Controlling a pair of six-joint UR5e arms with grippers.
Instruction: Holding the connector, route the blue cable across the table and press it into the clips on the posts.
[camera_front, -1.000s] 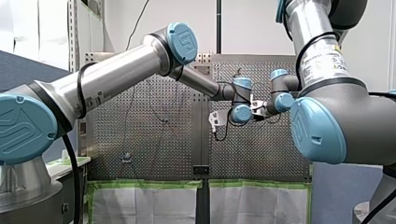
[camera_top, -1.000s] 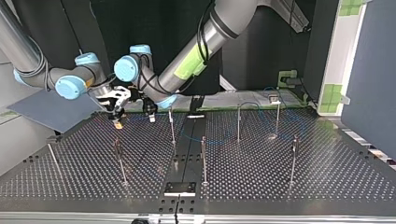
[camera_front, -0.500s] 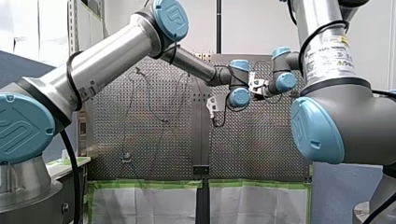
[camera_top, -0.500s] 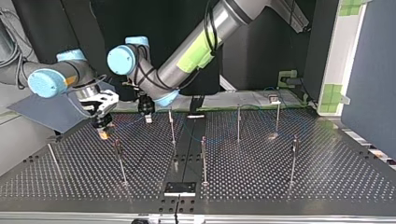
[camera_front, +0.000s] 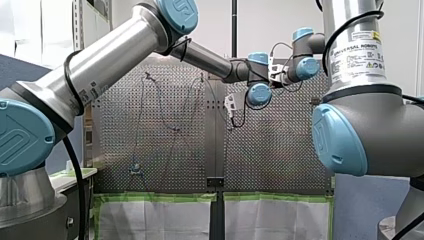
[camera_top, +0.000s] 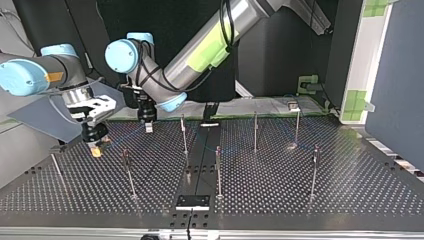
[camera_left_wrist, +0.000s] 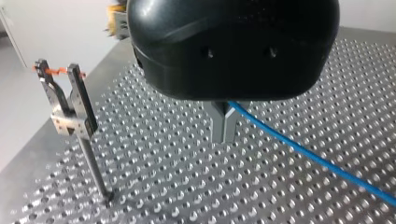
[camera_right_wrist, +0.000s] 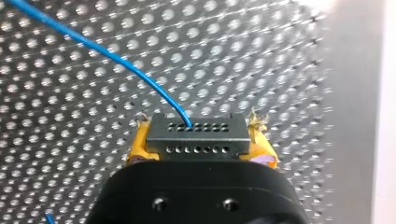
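Observation:
My right gripper (camera_right_wrist: 196, 133) is shut on the grey connector (camera_right_wrist: 196, 142), held between its yellow pads (camera_right_wrist: 138, 148). The blue cable (camera_right_wrist: 108, 52) leaves the connector's top and arcs away over the perforated table. My left gripper (camera_left_wrist: 223, 134) has its metal fingers shut on the blue cable (camera_left_wrist: 306, 153), which trails off behind it just above the plate. In the top view my right gripper (camera_top: 95, 146) hangs low at the left. My left gripper (camera_top: 148, 125) stands beside it, further back, left of a post (camera_top: 184, 134).
A clip post with an orange band (camera_left_wrist: 70, 109) stands beside my left gripper. Several thin posts (camera_top: 218, 170) rise from the table (camera_top: 350, 190), among them one (camera_top: 128, 172) close in front of my right gripper. A small black plate (camera_top: 192, 201) lies at the near edge.
Both grippers have moved toward the top view's left. My right gripper has carried the connector away from the left gripper and closer to the near edge. My left gripper followed a shorter way.

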